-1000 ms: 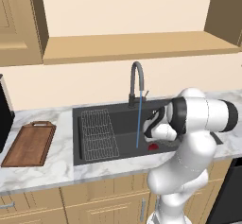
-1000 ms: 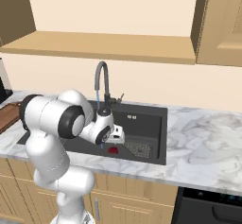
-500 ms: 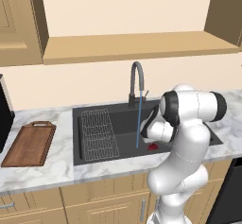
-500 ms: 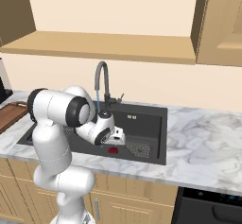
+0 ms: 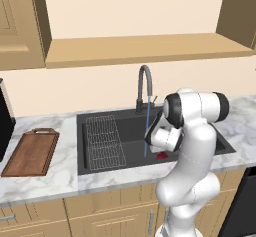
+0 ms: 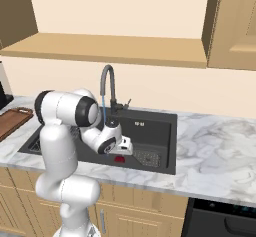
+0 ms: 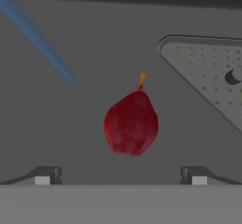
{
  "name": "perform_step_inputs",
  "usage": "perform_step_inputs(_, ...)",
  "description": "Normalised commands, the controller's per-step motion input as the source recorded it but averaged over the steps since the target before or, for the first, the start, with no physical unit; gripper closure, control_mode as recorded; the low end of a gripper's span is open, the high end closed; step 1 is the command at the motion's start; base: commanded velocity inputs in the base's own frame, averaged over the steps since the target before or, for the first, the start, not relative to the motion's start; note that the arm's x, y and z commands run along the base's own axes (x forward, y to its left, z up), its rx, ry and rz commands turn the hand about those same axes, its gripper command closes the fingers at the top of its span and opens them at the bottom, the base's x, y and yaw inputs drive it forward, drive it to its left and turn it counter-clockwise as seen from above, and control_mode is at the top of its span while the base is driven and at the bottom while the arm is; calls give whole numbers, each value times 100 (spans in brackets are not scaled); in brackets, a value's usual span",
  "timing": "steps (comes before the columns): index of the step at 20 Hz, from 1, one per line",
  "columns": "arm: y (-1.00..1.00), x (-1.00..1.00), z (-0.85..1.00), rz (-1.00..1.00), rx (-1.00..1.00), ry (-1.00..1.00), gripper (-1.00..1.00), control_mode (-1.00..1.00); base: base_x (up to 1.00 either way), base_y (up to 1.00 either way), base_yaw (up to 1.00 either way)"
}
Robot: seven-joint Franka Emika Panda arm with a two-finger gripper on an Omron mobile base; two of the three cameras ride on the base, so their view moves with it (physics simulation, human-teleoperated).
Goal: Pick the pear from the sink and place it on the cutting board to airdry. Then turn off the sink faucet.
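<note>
Dark red against the grey floor of the sink (image 5: 100, 126), the pear (image 7: 131, 127) lay just beside the triangular drain grate (image 7: 208, 76), and it sat centred between the two fingertips (image 7: 45, 176) of the gripper (image 7: 120, 178), which stood spread wide with nothing in them. Over the preceding second, you saw the arm fold: its upper links, which had reached out to the side, swung upright over the base, and the hand came lower into the basin above the fruit. That shift meant, by a fair judgement, that the approach was nearly finished and the grasp itself was not yet made; the cutting board (image 5: 31, 152) on the counter, well apart at the far side of the sink, was bare, and the blue stream (image 5: 147, 126) from the sink faucet (image 5: 144, 88) ran on, so both halves of the task remained. Note what each view gave you. In the hand view, the stem pointed away from the fingers and the stream fell clear of the fruit, toward the upper left. In the left base view, the wire rack (image 5: 104, 141) and the board appeared, but the pear (image 5: 161, 155) was little more than a red sliver behind the wrist, so its contact with anything could not be judged there. In the right base view, the pear (image 6: 119, 158) lay directly below the hand.
</note>
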Motion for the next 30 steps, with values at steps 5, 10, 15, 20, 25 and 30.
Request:
perform_step_inputs(5, 0, 13, -21, 0, 0, 0, -100, -100, 0, 0, 0)
perform_step_inputs(10, 0, 11, -17, 0, 0, 0, -100, -100, 0, 0, 0)
perform_step_inputs(15, -2, 11, -17, 0, 0, 0, -100, -100, 0, 0, 0)
perform_step_inputs(20, -5, 12, -17, 0, 0, 0, -100, -100, 0, 0, 0)
perform_step_inputs(25, -4, 19, -17, 0, 0, 0, -100, -100, 0, 0, 0)
perform_step_inputs(30, 0, 23, -18, 0, 0, 0, -100, -100, 0, 0, 0)
